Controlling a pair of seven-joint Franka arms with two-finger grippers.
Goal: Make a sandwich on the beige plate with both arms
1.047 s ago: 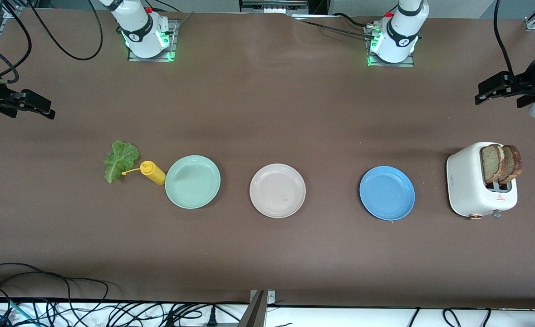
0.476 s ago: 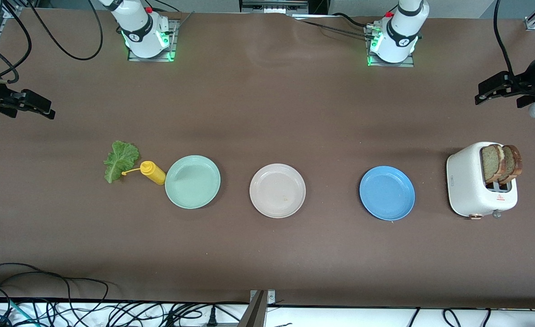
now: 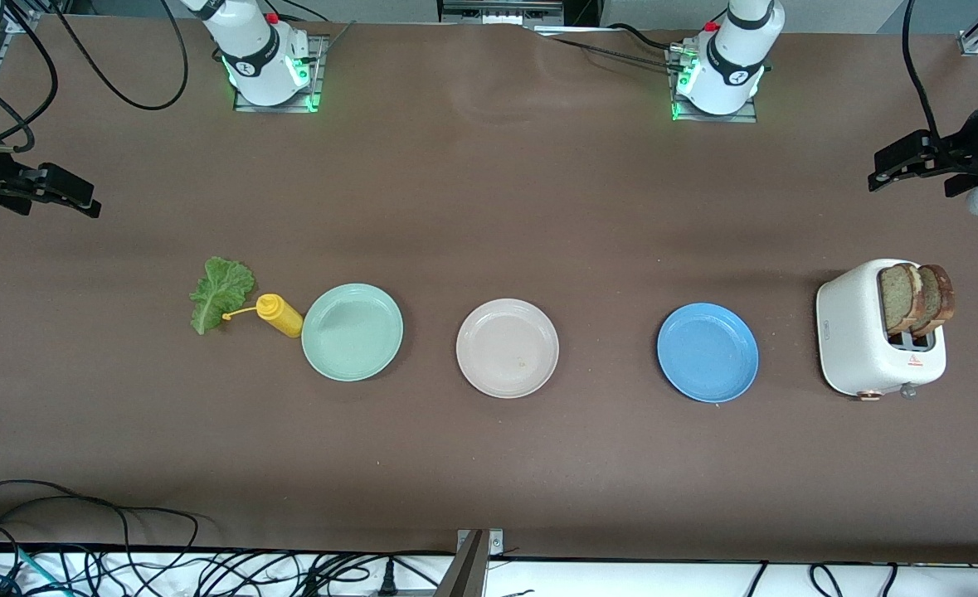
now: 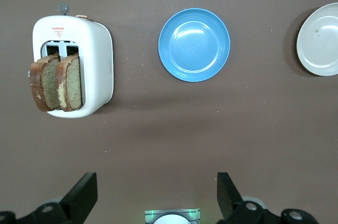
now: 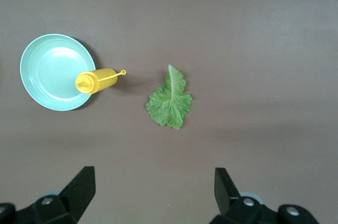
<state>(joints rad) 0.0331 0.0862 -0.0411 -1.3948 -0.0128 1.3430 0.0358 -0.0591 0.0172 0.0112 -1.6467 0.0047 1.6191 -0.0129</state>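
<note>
The beige plate lay bare near the middle of the brown surface, round and pale with a raised rim and a few small specks on it; in the left wrist view it was cut off at the picture's edge. A blue plate sat beside it toward the left arm's end and a mint green plate toward the right arm's end. Two tan bread slices with dark crust stood upright in the slots of a white toaster near the left arm's end of the surface; its small red label was too small to read. The lettuce leaf lay flat near the right arm's end, just beside a yellow squeeze bottle that touched the green plate's rim. The left gripper hung over the left arm's end with its fingers spread wide and holding nothing. The right gripper hung over the right arm's end, its fingers likewise wide and holding nothing.
</note>
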